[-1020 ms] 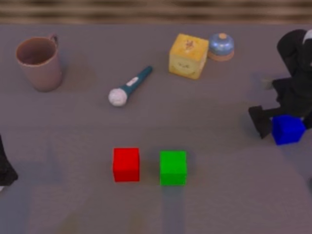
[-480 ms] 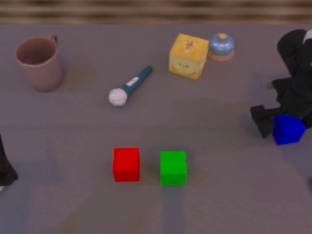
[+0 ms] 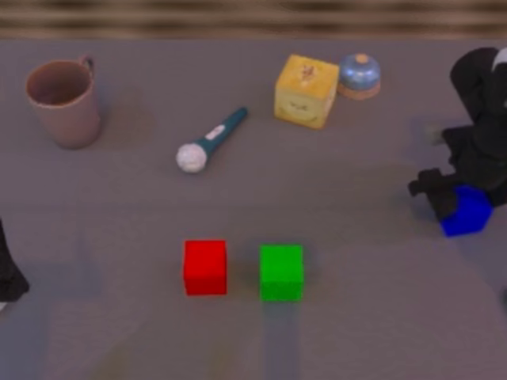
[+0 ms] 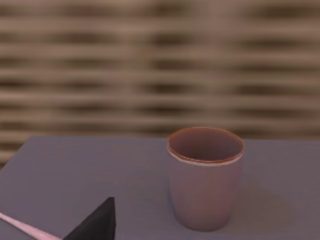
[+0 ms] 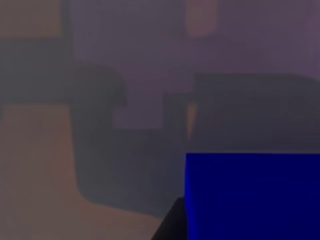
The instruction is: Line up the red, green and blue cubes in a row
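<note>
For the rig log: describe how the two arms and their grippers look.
Right arm: glossy black, bulky rounded segments, a white patch at its upper end, and a right gripper with blocky black fingers. Left arm: only a black sliver shows at the table's left edge, with a white bit below.

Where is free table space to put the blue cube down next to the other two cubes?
The table is bare to the right of the green cube, up to the right gripper with the blue cube. It is also bare left of the red cube. The far side is crowded around the yellow cube and bell.
</note>
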